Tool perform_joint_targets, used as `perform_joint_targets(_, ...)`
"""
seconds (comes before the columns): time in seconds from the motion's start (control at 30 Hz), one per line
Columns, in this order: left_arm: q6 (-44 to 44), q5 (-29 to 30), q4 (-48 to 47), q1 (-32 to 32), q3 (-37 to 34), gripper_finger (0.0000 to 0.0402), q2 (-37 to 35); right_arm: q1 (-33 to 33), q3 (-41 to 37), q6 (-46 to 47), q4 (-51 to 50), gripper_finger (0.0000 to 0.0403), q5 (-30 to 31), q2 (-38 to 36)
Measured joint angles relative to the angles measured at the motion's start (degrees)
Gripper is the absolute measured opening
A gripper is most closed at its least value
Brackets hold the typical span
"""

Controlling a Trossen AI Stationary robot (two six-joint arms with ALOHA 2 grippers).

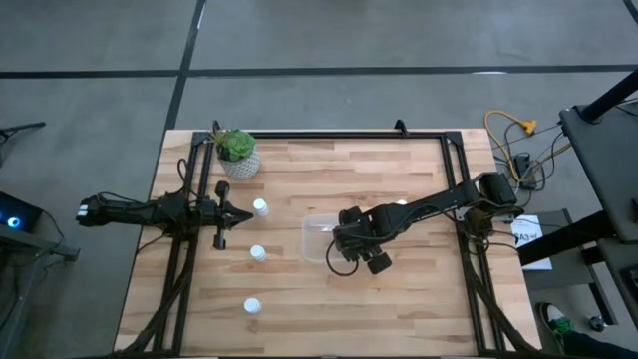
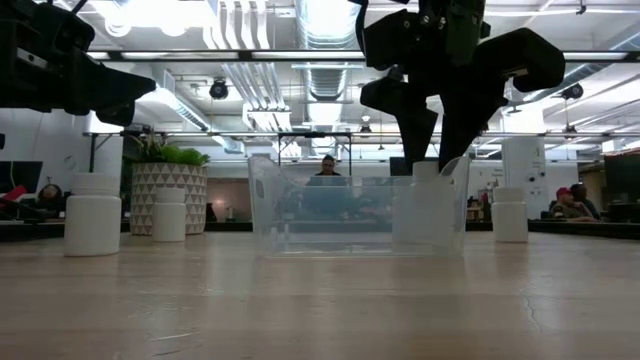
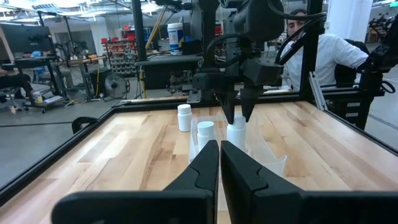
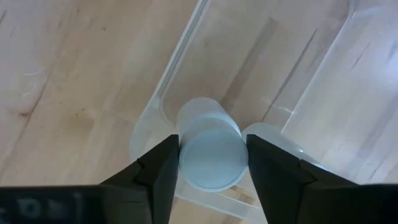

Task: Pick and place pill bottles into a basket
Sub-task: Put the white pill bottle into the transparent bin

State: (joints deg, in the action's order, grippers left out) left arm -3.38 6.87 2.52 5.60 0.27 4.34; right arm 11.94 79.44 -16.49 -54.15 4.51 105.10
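Note:
The clear basket (image 1: 315, 239) stands mid-table. My right gripper (image 1: 344, 239) is over the basket's right part, shut on a white pill bottle (image 4: 213, 158) that is inside the basket (image 2: 355, 215). A second bottle (image 3: 205, 132) seems to stand in the basket beside it. Three bottles (image 1: 260, 207) (image 1: 257, 253) (image 1: 251, 306) stand upright on the table left of the basket. Another bottle (image 2: 509, 213) stands to the basket's right. My left gripper (image 1: 244, 213) is shut and empty, raised above the table left of the basket. My right gripper pinches the bottle's round cap (image 4: 213, 163) between its two fingers (image 4: 163, 169), one on each side. The fingers come from above, pointing down. The bottle is upright with its base a little above the basket's floor (image 2: 430, 240), close to a rounded corner of the basket.
A white pot with a green plant (image 1: 237, 153) stands at the table's far left corner. Black rails (image 1: 329, 133) frame the table. People and equipment show in the room beyond the table. Bare wood lies near the front edge and at the right.

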Motion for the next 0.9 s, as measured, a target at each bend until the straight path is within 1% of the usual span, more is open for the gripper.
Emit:
perform_joint_targets(0.17, 0.00, 0.00, 0.00, 0.00, 0.00, 0.0000, 0.00, 0.00, 0.00, -0.04, 0.01, 0.0169, 0.00, 0.00)
perform_joint_targets(0.5, 0.00, 0.02, -0.01, 0.01, 0.00, 0.0000, 0.00, 0.00, 0.00, -0.06, 0.06, 0.0187, 0.00, 0.00)
perform_joint_targets(0.9, -0.01, 0.01, -0.01, -0.01, 0.00, 0.0000, 0.00, 0.02, 0.10, -0.04, -0.30, 0.0187, 0.02, -0.87)
